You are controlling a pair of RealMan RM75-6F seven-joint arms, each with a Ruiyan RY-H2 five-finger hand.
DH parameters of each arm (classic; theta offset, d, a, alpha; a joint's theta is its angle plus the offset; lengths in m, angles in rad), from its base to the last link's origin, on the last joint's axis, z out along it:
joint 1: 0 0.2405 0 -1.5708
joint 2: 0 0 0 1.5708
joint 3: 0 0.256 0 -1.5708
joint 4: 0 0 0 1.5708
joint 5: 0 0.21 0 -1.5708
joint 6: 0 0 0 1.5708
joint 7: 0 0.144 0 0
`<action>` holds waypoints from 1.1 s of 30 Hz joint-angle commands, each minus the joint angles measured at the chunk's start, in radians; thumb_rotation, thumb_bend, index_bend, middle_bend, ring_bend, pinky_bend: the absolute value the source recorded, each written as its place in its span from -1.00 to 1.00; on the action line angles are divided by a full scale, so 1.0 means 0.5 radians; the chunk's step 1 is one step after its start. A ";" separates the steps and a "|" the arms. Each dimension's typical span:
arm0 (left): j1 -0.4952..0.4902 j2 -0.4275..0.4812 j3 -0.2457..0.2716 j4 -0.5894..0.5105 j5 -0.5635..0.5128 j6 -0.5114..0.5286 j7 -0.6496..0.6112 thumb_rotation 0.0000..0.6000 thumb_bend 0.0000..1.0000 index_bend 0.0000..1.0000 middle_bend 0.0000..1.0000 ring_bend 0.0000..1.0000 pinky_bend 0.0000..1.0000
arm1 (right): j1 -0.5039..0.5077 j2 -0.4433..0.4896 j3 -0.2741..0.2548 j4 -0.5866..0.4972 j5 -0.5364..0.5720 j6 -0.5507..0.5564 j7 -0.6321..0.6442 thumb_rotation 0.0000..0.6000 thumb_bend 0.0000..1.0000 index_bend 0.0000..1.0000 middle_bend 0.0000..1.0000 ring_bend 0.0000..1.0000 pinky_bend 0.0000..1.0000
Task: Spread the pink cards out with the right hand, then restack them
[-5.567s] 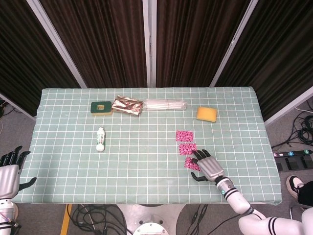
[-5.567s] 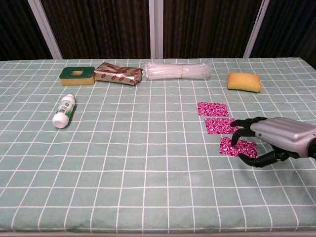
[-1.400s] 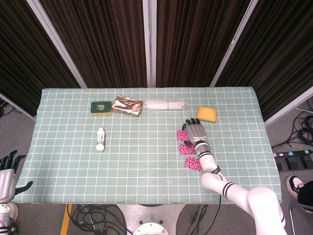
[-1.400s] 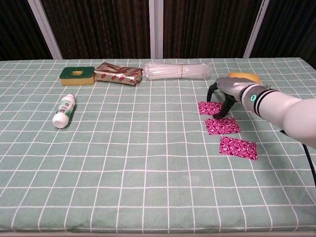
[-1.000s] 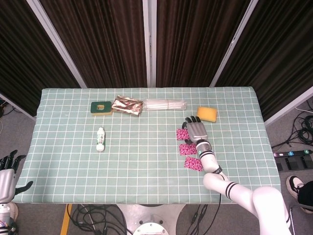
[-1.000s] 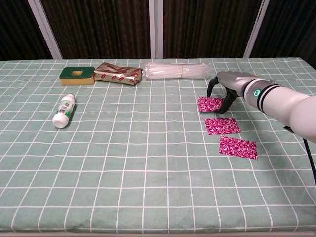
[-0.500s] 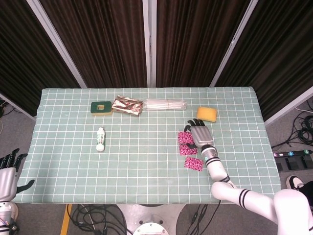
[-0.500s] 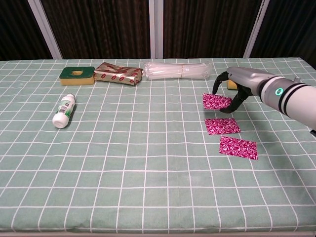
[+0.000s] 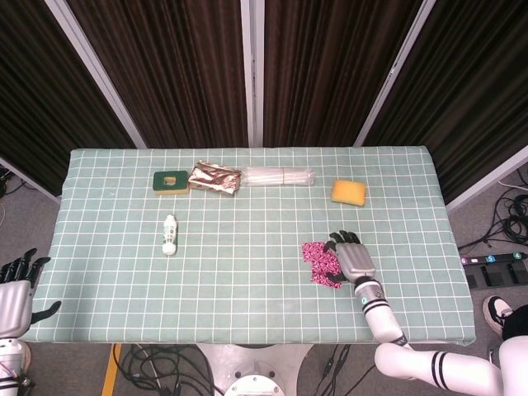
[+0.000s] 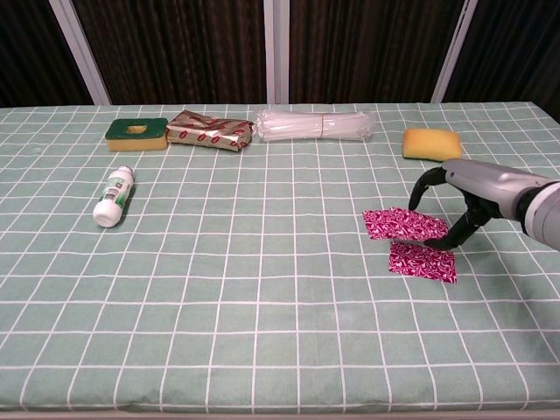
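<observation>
Cards — the pink cards (image 10: 404, 225) lie bunched toward the near right of the surface (image 9: 247, 272), one raised edge overlapping the card (image 10: 423, 261) nearest the robot. The chest view shows the right hand (image 10: 465, 203) arched over them, fingertips (image 10: 437, 244) pinching that upper card; the head view only shows the right hand (image 9: 353, 260) beside a pink cluster. Only the head view catches the left hand (image 9: 15, 299) — empty, fingers spread, off the surface's near left corner.

Right hand (image 10: 468, 194) over pink cards (image 10: 409, 236), fingers (image 10: 458, 233) touching upper card, overlapping lower one
</observation>
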 commanded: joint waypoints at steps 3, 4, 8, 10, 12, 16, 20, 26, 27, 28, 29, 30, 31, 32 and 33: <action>-0.005 -0.003 -0.003 0.005 -0.004 -0.007 -0.006 1.00 -0.82 -0.46 -0.61 -0.69 -0.66 | -0.025 -0.040 -0.023 -0.007 0.049 0.021 -0.001 0.88 -0.67 -0.15 -0.76 -1.00 -1.00; -0.006 -0.003 -0.003 0.006 -0.005 -0.008 -0.007 1.00 -0.82 -0.46 -0.61 -0.69 -0.66 | -0.027 -0.050 -0.025 -0.005 0.049 0.027 -0.002 0.86 -0.67 -0.15 -0.76 -1.00 -1.00; -0.004 -0.005 0.000 0.012 -0.001 -0.004 -0.016 1.00 -0.82 -0.46 -0.61 -0.69 -0.66 | -0.027 -0.093 -0.030 0.000 0.062 0.037 -0.012 0.79 -0.67 -0.15 -0.76 -1.00 -1.00; -0.001 -0.006 0.002 0.015 -0.003 -0.004 -0.020 1.00 -0.82 -0.46 -0.61 -0.69 -0.66 | -0.027 -0.107 -0.035 0.003 0.059 0.046 -0.022 0.78 -0.67 -0.16 -0.76 -1.00 -1.00; 0.001 -0.007 0.005 0.018 -0.004 -0.004 -0.024 1.00 -0.82 -0.46 -0.61 -0.69 -0.66 | -0.029 -0.121 -0.042 0.004 0.050 0.065 -0.036 0.77 -0.67 -0.17 -0.76 -1.00 -1.00; 0.006 -0.010 0.006 0.027 -0.010 -0.004 -0.036 1.00 -0.82 -0.46 -0.61 -0.69 -0.66 | -0.035 -0.126 -0.052 -0.006 0.044 0.081 -0.051 0.77 -0.67 -0.18 -0.76 -1.00 -1.00; 0.005 -0.014 0.008 0.035 -0.004 -0.003 -0.043 1.00 -0.82 -0.46 -0.61 -0.69 -0.66 | -0.045 -0.124 -0.068 -0.009 0.029 0.106 -0.078 0.77 -0.67 -0.19 -0.76 -1.00 -1.00; 0.007 -0.020 0.011 0.042 0.000 -0.001 -0.048 1.00 -0.82 -0.46 -0.61 -0.69 -0.66 | -0.050 -0.134 -0.078 0.017 0.018 0.093 -0.082 0.76 -0.67 -0.21 -0.76 -1.00 -1.00; 0.008 -0.020 0.011 0.043 -0.001 0.000 -0.049 1.00 -0.82 -0.46 -0.61 -0.69 -0.66 | -0.049 -0.140 -0.079 0.029 0.013 0.093 -0.085 0.77 -0.67 -0.21 -0.76 -1.00 -1.00; 0.009 -0.020 0.011 0.043 -0.001 0.001 -0.050 1.00 -0.82 -0.46 -0.61 -0.69 -0.66 | -0.049 -0.148 -0.080 0.042 0.010 0.096 -0.090 0.78 -0.67 -0.21 -0.76 -1.00 -1.00; 0.010 -0.019 0.012 0.043 -0.001 0.001 -0.051 1.00 -0.82 -0.46 -0.61 -0.69 -0.66 | -0.049 -0.157 -0.080 0.057 0.004 0.099 -0.094 0.78 -0.67 -0.21 -0.76 -1.00 -1.00; 0.010 -0.019 0.012 0.043 -0.002 0.001 -0.050 1.00 -0.82 -0.46 -0.61 -0.69 -0.66 | -0.049 -0.162 -0.080 0.064 0.002 0.098 -0.093 0.77 -0.67 -0.21 -0.76 -1.00 -1.00; 0.011 -0.018 0.013 0.043 -0.002 0.000 -0.049 1.00 -0.82 -0.46 -0.61 -0.69 -0.66 | -0.050 -0.165 -0.079 0.068 0.000 0.094 -0.092 0.77 -0.67 -0.21 -0.76 -1.00 -1.00; 0.012 -0.017 0.013 0.041 -0.003 0.000 -0.050 1.00 -0.82 -0.46 -0.61 -0.69 -0.66 | -0.051 -0.165 -0.079 0.070 -0.003 0.091 -0.092 0.77 -0.67 -0.22 -0.76 -1.00 -1.00; 0.012 -0.017 0.012 0.041 -0.004 0.001 -0.051 1.00 -0.82 -0.46 -0.61 -0.69 -0.66 | -0.053 -0.164 -0.081 0.070 -0.007 0.091 -0.092 0.77 -0.67 -0.22 -0.76 -1.00 -1.00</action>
